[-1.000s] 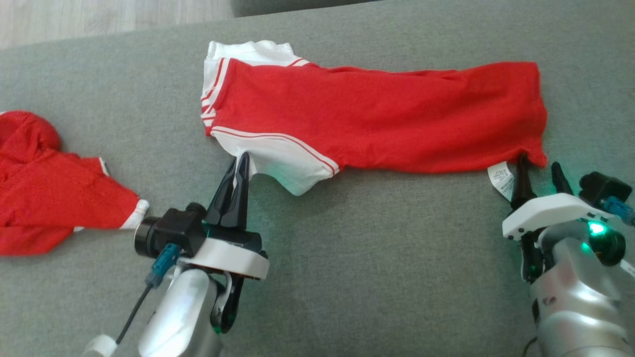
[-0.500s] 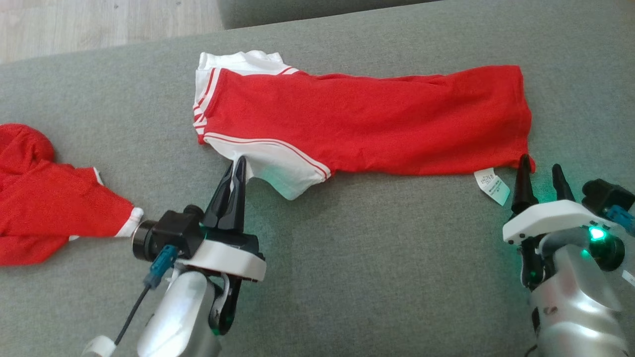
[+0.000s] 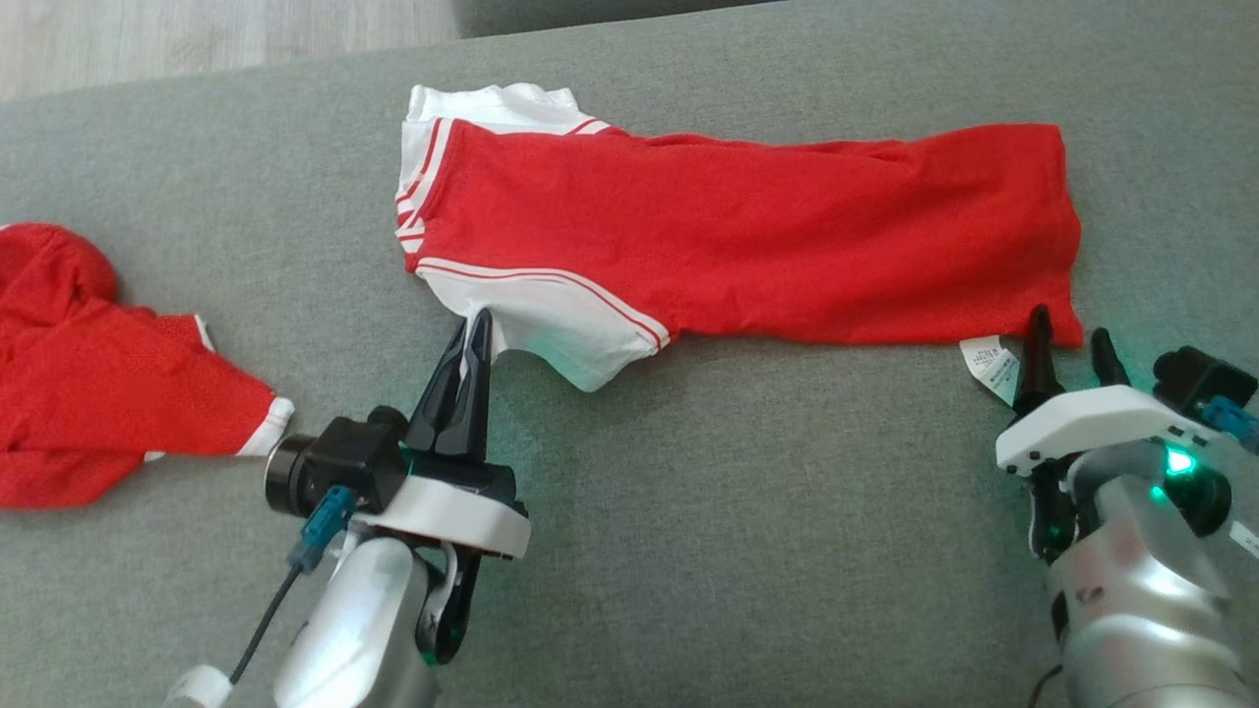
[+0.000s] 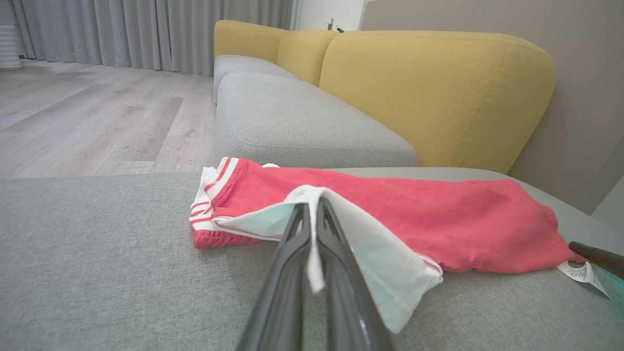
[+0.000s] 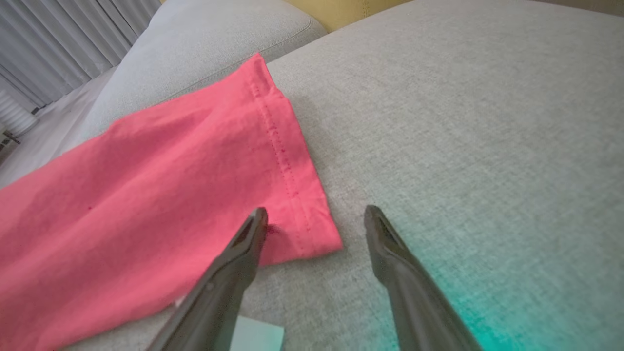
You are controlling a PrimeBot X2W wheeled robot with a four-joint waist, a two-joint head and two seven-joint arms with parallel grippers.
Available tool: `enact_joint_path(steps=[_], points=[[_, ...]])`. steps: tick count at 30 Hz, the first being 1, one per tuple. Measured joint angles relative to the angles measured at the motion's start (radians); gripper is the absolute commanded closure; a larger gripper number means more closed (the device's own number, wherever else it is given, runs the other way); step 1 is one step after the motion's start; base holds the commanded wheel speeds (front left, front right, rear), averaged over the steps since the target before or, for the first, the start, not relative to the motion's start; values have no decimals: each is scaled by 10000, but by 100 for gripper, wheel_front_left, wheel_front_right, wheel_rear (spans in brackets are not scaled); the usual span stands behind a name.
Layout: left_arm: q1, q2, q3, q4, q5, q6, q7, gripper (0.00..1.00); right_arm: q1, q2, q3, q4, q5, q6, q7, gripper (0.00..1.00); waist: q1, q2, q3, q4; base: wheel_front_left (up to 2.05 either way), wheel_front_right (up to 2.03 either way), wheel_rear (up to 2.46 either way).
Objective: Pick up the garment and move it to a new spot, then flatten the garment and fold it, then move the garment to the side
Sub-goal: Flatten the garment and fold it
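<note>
We see the garment (image 3: 748,236), a red shirt with white sleeves and striped trim, lying stretched lengthwise across the grey cushion (image 3: 748,531), collar end to the left and hem end to the right, its body flat with a few shallow wrinkles. Our left gripper (image 3: 479,323) has its fingers pressed together on the edge of the near white sleeve (image 3: 561,324). In the left wrist view a fold of that white cloth is drawn up between the two fingers, lifted slightly off the cushion. Our right gripper (image 3: 1068,326) is at the garment's near right corner with its fingers spread and holding nothing. One fingertip lies over the red hem and the other over bare cushion just beside it, though we cannot tell whether either touches the fabric. A white care label (image 3: 991,364) sticks out from the near edge beside that gripper. Well apart, at the far left of the cushion, a second red garment (image 3: 98,393) lies crumpled. Wooden floor (image 3: 197,39) shows beyond the far edge.
</note>
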Motion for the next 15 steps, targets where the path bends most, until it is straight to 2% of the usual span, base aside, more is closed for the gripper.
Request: enact_joint_path(steps=[6,7,8,9,10,11,15], points=[[0,0,0,-8,2,2,0,100,-18,-8,-117,255,-240,0,-4,0,0,0,36,16,0,0,0],[-2,0,0,-8,2,2,0,100,-59,-13,-104,339,-244,0,-12,7,0,0,38,18,0,0,0],[-4,0,0,-8,2,2,0,100,-125,-17,-82,430,-198,0,-12,20,0,0,38,21,0,0,0],[-5,0,0,-8,2,2,0,100,-203,-27,-58,506,-104,0,-12,53,0,0,38,21,0,0,0],[-7,-2,2,-8,2,2,0,100,-255,-33,-15,543,-59,0,-12,80,0,0,38,19,0,0,0],[-11,-2,4,-8,2,2,0,100,-291,-31,48,591,-58,0,-12,100,0,0,38,16,0,0,0],[-21,-6,136,-44,-29,10,0,100,-333,-29,500,600,176,0,-8,100,0,0,-19,-7,0,0,0]])
